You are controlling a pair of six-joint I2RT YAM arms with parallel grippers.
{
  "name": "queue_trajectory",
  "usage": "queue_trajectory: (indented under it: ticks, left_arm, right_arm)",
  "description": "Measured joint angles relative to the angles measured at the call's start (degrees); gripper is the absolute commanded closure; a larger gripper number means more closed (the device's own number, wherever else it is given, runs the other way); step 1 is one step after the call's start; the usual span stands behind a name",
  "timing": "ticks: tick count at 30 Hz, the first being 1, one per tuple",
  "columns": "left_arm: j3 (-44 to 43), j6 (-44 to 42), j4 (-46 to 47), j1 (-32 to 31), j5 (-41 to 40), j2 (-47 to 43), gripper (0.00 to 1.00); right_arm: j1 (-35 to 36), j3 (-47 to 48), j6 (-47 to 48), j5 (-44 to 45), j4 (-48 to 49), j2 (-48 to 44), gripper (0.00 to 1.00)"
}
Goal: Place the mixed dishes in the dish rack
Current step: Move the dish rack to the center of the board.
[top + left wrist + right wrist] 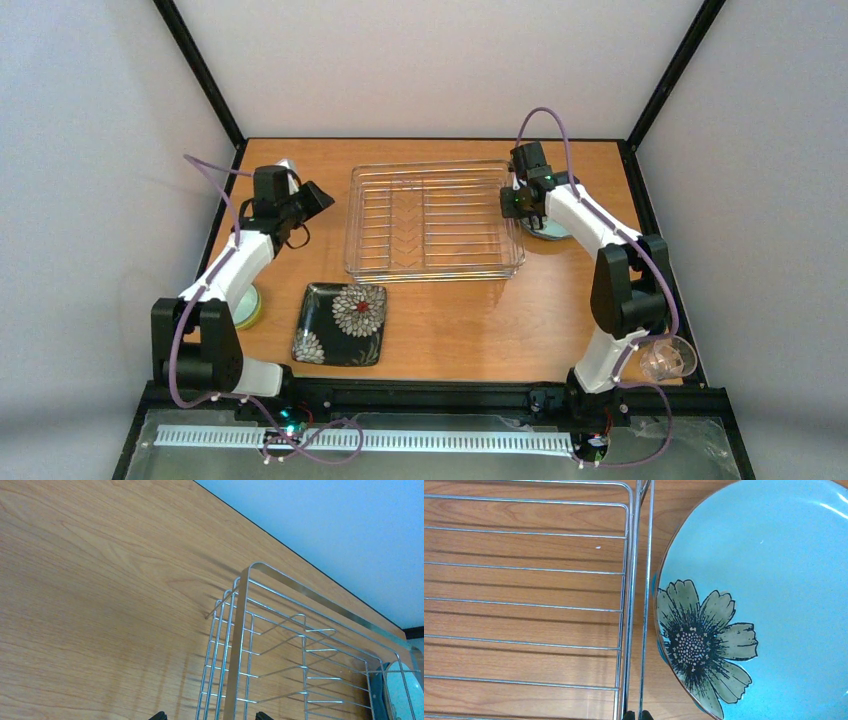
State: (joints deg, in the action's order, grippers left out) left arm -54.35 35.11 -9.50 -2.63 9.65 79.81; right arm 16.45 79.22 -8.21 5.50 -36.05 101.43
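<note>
The dish rack point(436, 222) lies flat at the far middle of the table point(450, 320), its long axis running left to right. The right gripper point(512, 203) is clenched on the rack's right rim wire, just beside the pale mint plate point(774, 570). The left gripper point(322, 197) hangs off the rack's left end, jaws spread, pointing right toward it. The black square floral plate point(342, 322) lies flat on the near side of the rack, apart from it.

Dish rack point(433, 220), black plate point(341, 323) on table point(450, 320)
</note>
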Motion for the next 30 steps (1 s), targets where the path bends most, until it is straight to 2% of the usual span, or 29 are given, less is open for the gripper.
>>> queue_trajectory:
  ticks: [4,6,7,9,11,15,21,30]
  left_arm:
    - [0.00,0.00,0.00,-0.44,0.42,0.00,0.00]
    - [0.00,-0.02,0.00,-0.63,0.68,0.00,0.00]
    - [0.00,-0.02,0.00,-0.74,0.81,0.00,0.00]
    - [0.00,-0.04,0.00,-0.98,1.01,0.00,0.00]
    - [0.00,-0.13,-0.02,-1.16,1.11,0.00,0.00]
    - [0.00,-0.44,-0.02,-1.25,1.09,0.02,0.00]
    - [-0.02,-0.85,-0.79,-1.27,0.87,0.02,0.00]
    - [-0.63,-2.14,-2.64,-1.29,-0.17,-0.17,0.00]
  right_arm:
    - [0.00,0.00,0.09,0.07,-0.17,0.00,0.97]
    - [0.00,0.00,0.04,0.09,-0.17,0.00,0.94]
    - [0.00,0.00,0.02,0.11,-0.17,0.00,0.89]
    - [0.00,0.00,0.09,0.20,-0.20,0.00,0.72]
    - [0.04,0.00,-0.04,0.50,-0.09,-0.02,0.60]
    - [0.24,-0.02,-0.48,1.42,0.17,-0.04,0.47]
    - [0.31,-0.02,-1.18,2.47,0.26,-0.04,0.36]
    - [0.31,1.75,-2.62,4.09,-0.20,-0.15,0.34]
